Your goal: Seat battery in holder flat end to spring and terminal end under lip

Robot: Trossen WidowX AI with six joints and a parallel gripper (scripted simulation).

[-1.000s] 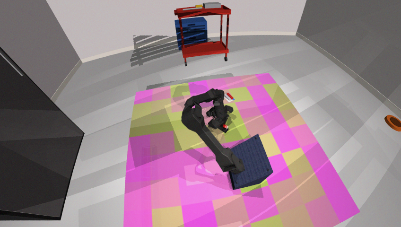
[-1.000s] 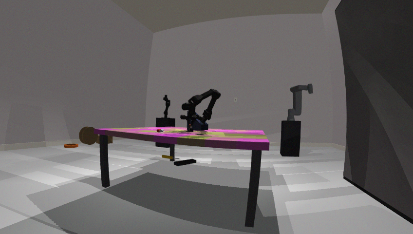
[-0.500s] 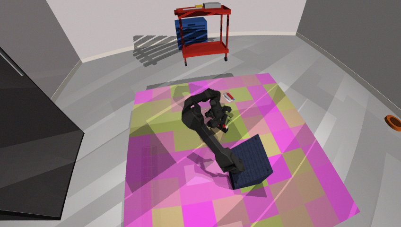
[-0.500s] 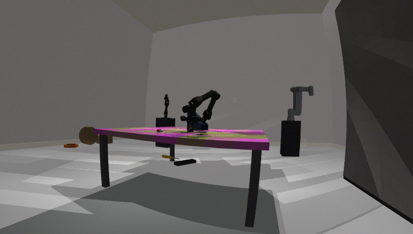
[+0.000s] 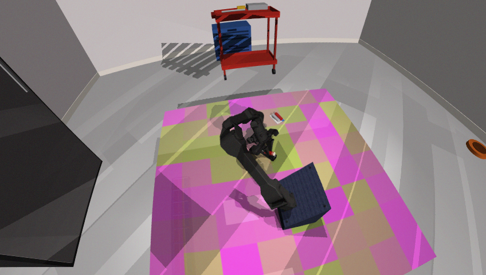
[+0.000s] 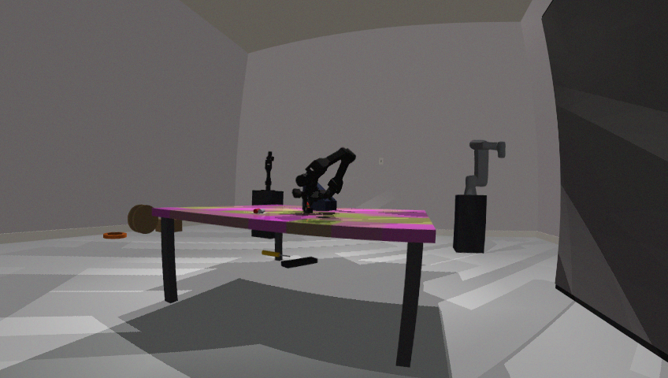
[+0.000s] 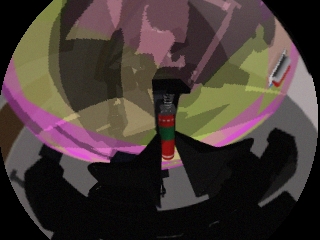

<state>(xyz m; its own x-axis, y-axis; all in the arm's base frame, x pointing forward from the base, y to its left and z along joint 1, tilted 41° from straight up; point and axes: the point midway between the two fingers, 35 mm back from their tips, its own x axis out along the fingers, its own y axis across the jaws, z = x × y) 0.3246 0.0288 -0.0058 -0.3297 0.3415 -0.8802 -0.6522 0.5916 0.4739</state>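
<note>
My gripper (image 5: 269, 152) (image 7: 167, 135) (image 6: 306, 208) is shut on the battery (image 5: 271, 154) (image 7: 167, 135), a small red cylinder with a green band and a grey tip. It holds the battery just above the pink and yellow table top (image 5: 238, 245), near the middle. The holder (image 5: 277, 117) (image 7: 280, 70) (image 6: 257, 211) is a small black piece with a metal spring. It is at the battery's grey end, in line with it. In the wrist view it sits near the middle, just above the battery.
The arm's dark blue base block (image 5: 303, 197) stands on the table near the right. A red cart (image 5: 249, 59) stands on the floor beyond the table. An orange ring (image 5: 475, 146) lies on the floor at the right.
</note>
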